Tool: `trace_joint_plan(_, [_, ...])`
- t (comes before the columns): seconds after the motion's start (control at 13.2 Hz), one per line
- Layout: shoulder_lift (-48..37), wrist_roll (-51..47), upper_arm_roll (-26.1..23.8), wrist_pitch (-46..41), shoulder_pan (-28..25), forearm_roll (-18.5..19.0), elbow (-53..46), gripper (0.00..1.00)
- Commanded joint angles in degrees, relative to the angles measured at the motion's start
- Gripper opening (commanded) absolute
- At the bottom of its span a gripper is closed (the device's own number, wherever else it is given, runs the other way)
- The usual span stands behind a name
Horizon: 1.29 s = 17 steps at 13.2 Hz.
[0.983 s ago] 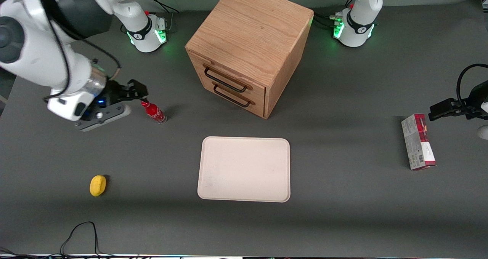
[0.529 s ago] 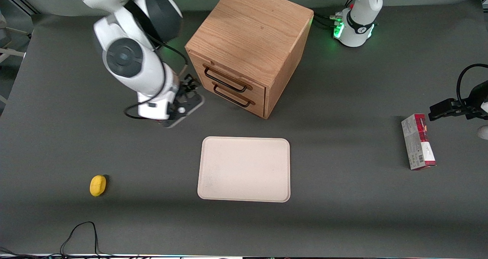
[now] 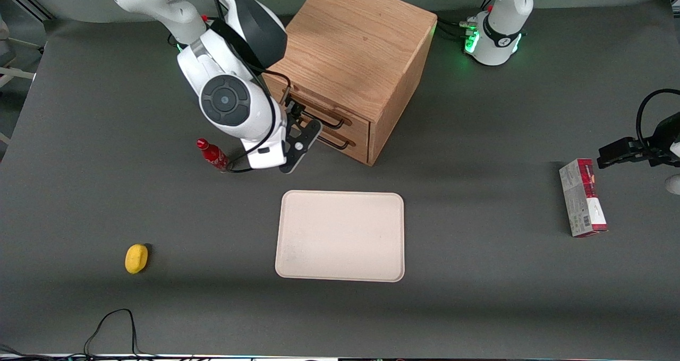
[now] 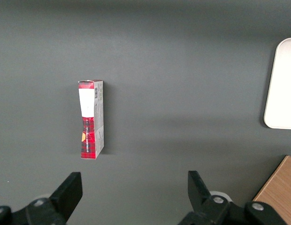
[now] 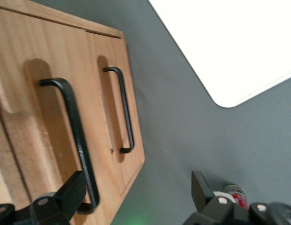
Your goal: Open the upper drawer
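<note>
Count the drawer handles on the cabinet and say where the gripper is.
2: the upper drawer's handle and the lower drawer's handle below it, both partly hidden in the front view. The gripper, open, is at the upper handle.

White arm (image 3: 223,79), grey round joint cap, black cable, black fingers (image 5: 72,194)

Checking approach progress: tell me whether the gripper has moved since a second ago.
Yes. The gripper has moved from beside the red bottle toward the cabinet, now in front of the upper drawer, jaws open.
</note>
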State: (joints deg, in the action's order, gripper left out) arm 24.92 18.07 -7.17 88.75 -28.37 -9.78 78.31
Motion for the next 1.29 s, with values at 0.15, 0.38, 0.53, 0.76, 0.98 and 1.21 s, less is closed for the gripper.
trace_joint_plan(0.15, [2.5, 1.5, -0.3, -0.6, -2.4, -1.7, -1.5, 1.0])
trace_joint_plan(0.38, [4.2, 1.5, -0.3, 0.1, -2.4, -4.1, -1.4, 1.0])
trace_joint_plan(0.53, [4.5, 1.6, -0.2, 0.3, -2.5, -4.1, -0.9, 1.0])
trace_joint_plan(0.76, [5.3, 1.7, -0.2, 0.8, -2.7, -4.1, -0.3, 1.0])
trace_joint_plan(0.98, [6.8, 1.7, -0.2, 0.9, -2.7, -3.8, -0.3, 1.0])
trace_joint_plan(1.21, [7.2, 1.7, 0.0, 1.4, -2.7, -3.3, -0.3, 1.0])
